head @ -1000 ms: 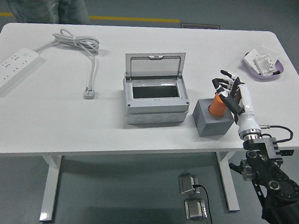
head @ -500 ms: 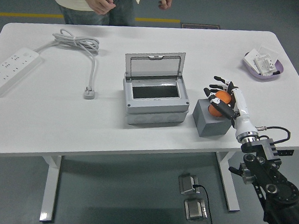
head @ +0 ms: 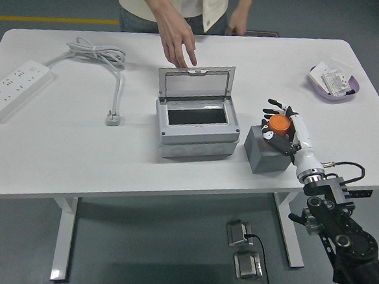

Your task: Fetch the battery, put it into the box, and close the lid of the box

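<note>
Wrapping the round orange battery (head: 280, 124), black fingers (head: 274, 111) curl above the matte grey block (head: 267, 155)

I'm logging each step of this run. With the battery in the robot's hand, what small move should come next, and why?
Probably carry the orange battery, gripped by the right hand above the grey block, leftward toward the box: its lid stands open, though a person's hand reaches near it.
</note>
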Robot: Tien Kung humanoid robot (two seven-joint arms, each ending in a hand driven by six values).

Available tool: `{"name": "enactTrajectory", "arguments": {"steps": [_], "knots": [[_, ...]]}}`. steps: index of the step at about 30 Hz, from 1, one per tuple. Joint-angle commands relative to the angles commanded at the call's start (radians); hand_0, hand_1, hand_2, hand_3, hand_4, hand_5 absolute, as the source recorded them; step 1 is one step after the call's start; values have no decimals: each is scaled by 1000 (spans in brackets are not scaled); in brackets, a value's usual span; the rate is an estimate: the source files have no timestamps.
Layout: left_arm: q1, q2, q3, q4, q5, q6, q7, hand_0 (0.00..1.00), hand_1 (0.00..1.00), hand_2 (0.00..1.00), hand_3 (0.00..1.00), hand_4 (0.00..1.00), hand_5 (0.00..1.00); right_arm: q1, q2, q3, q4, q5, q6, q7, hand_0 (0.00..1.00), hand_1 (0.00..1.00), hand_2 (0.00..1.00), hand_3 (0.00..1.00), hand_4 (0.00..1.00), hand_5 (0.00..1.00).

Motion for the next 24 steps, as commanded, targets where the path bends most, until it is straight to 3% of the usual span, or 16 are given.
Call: {"name": "enactTrajectory", "arguments": {"steps": [7, 8, 13, 14, 19, 20, 24], "knots": [[0, 0, 1, 0, -1, 0, 0, 633, 671, 688, 662, 711, 226, -6, 3, -10, -2, 60, 0, 13, 736, 743, 760, 821, 545, 2], [0, 0, 1, 0, -1, 0, 0, 632, 672, 688, 663, 713, 226, -7, 3, -13, -3, 73, 0, 15, 718, 730, 727, 791, 400, 2], [0, 1, 1, 0, -1, 0, 0, 632, 672, 688, 663, 713, 226, -14, 7, -28, -9, 139, 3, 24, 718, 730, 727, 791, 400, 2], [1, 1, 1, 0, -1, 0, 0, 632, 672, 686, 662, 712, 215, -15, 8, -32, -10, 159, 4, 26, 699, 666, 618, 667, 104, 2], [1, 0, 2, 0, -2, 1, 1, 632, 672, 686, 662, 712, 215, -19, 11, -50, -11, 244, 9, 39, 699, 666, 618, 667, 104, 2], [1, 0, 2, 0, -2, 1, 1, 632, 671, 686, 663, 717, 205, -19, 12, -54, -11, 264, 10, 41, 658, 619, 557, 606, 2, 2], [2, 0, 3, 0, -3, 1, 1, 632, 671, 686, 663, 717, 205, -20, 13, -60, -5, 309, 15, 43, 658, 619, 557, 606, 2, 2]]}}
